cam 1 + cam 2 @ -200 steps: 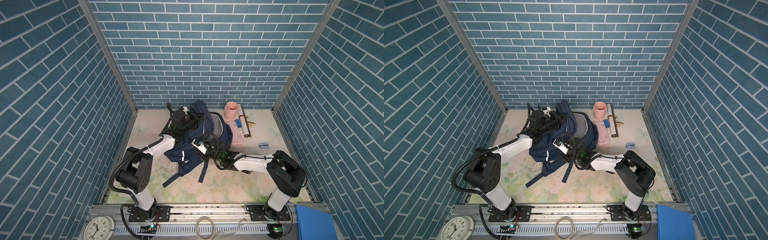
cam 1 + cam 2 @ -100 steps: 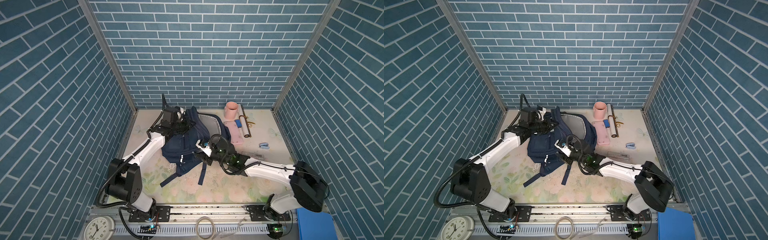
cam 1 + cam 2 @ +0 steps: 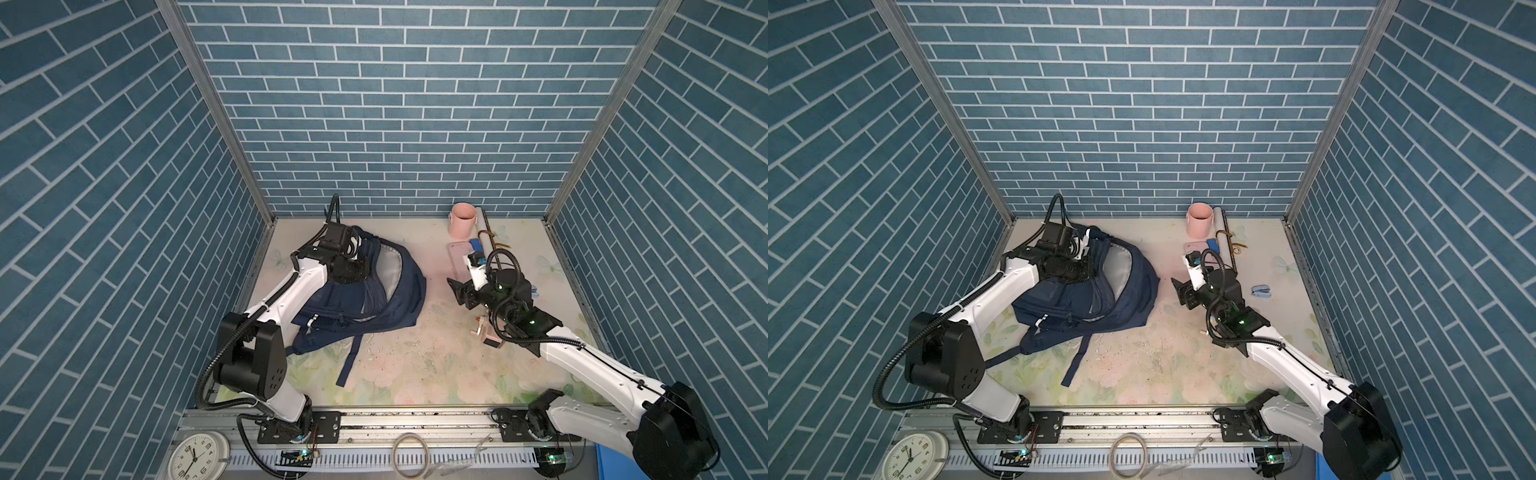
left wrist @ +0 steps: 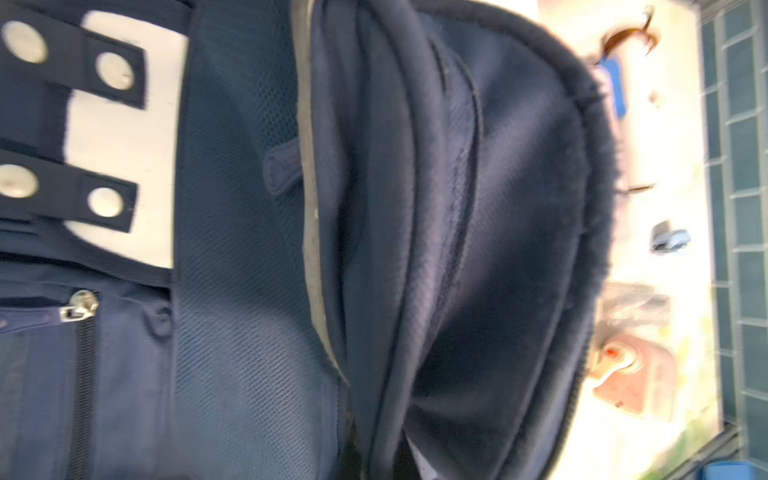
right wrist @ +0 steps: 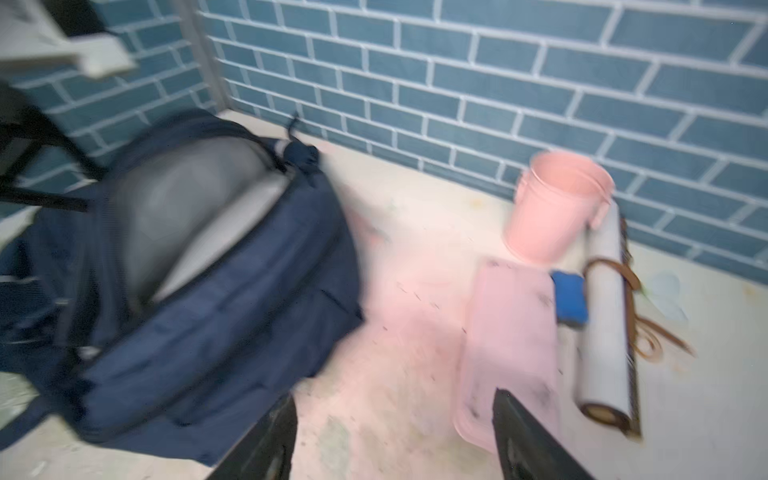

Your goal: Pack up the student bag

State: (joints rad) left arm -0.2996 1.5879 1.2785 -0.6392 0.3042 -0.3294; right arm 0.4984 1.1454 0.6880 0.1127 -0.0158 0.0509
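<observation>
Two arms, one bag.

The left claw (image 3: 356, 266) is at the far-left top rim of the student bag (image 3: 386, 299). Fabric hides its fingers and its own wrist view doesn't show them, so I can't tell whether it pinches the rim. My read is that it's there to prop the mouth open.

The bag lies slumped on the worktop (image 3: 415, 365). Its main compartment gapes toward the right with grey lining exposed, and straps trail off its near side.

The right claw (image 5: 392, 401) hovers just right of the bag, jaws wide, nothing between them. Likely next move is to pick an item to load.

In order away from the bag, on its right and well apart from it:
- pink flat case (image 5: 511, 345)
- blue block (image 5: 569, 297)
- rolled sheet with a brown strap (image 5: 604, 316)
- small blue-grey clip (image 3: 1261, 292), farthest out

A pink bucket (image 5: 557, 208) stands right of the bag, about level with its top end.

Nothing lies between those items and the bag mouth. The risk I see is the mouth sagging shut if the rim isn't held.
</observation>
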